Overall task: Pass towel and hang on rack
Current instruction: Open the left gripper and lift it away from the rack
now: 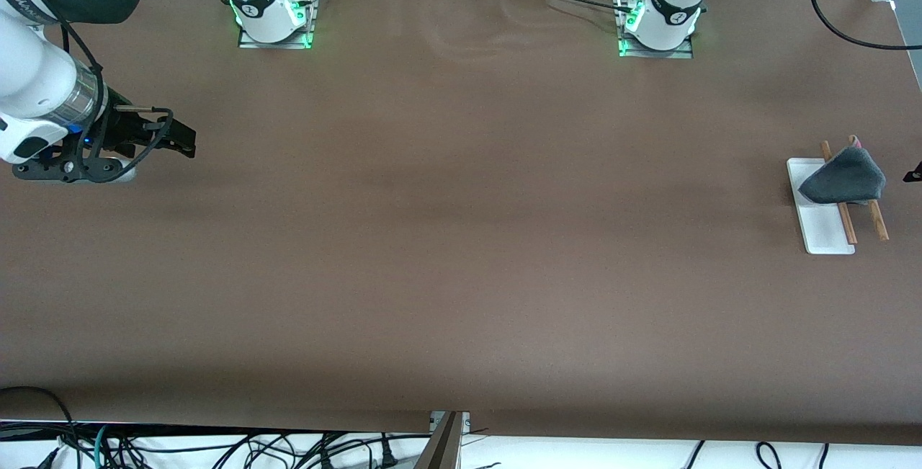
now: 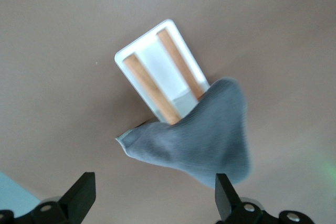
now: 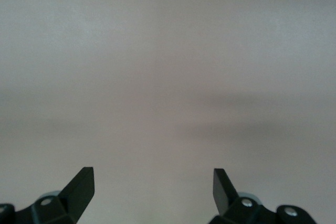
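The towel [image 1: 844, 177] hangs dark grey face out over the two wooden rods [image 1: 877, 220] of the rack, whose white base [image 1: 817, 217] lies at the left arm's end of the table. A sliver of pink shows at the towel's top. In the left wrist view the towel [image 2: 202, 140] drapes over the rods' ends above the white base [image 2: 157, 59]. My left gripper [image 2: 153, 192] is open and empty, clear of the towel; only a dark tip of it shows at the front view's edge [image 1: 915, 175]. My right gripper [image 1: 184, 141] is open and empty [image 3: 152, 184] over bare table at the right arm's end.
The brown table mat [image 1: 461, 238] stretches between the arms. The two arm bases [image 1: 274, 19] [image 1: 659, 26] stand along its edge farthest from the front camera. Cables hang below the table's near edge.
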Controlling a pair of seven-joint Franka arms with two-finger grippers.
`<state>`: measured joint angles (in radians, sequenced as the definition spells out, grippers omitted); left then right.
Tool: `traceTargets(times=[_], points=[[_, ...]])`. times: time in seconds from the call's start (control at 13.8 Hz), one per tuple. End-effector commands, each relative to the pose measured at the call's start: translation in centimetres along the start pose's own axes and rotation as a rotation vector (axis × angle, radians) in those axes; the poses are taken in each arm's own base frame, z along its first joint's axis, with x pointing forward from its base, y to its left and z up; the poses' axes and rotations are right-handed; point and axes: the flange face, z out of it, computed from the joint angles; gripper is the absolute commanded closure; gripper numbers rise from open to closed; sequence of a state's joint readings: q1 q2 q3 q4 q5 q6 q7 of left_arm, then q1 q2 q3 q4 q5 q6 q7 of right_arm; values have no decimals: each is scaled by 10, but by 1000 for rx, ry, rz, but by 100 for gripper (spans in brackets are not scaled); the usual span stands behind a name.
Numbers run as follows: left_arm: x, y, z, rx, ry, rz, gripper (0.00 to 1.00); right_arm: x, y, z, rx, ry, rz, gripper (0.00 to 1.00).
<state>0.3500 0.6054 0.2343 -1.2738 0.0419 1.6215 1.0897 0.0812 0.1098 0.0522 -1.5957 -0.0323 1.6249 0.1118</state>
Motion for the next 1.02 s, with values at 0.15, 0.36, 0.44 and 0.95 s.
traceTargets(times=[0.15, 0.36, 0.44, 0.95], points=[[45, 91, -81, -18, 21, -163, 0, -7, -4, -7, -7, 30, -13, 0], [83, 154, -117, -19, 44, -200, 0, -7, -5, -7, -6, 27, -14, 0], [95, 177, -131, -29, 71, -212, 0, -7, -5, -7, -6, 30, -14, 0], [113, 359, -152, 8, 152, -390, 0, -5, -5, -8, -3, 49, -13, 0]])
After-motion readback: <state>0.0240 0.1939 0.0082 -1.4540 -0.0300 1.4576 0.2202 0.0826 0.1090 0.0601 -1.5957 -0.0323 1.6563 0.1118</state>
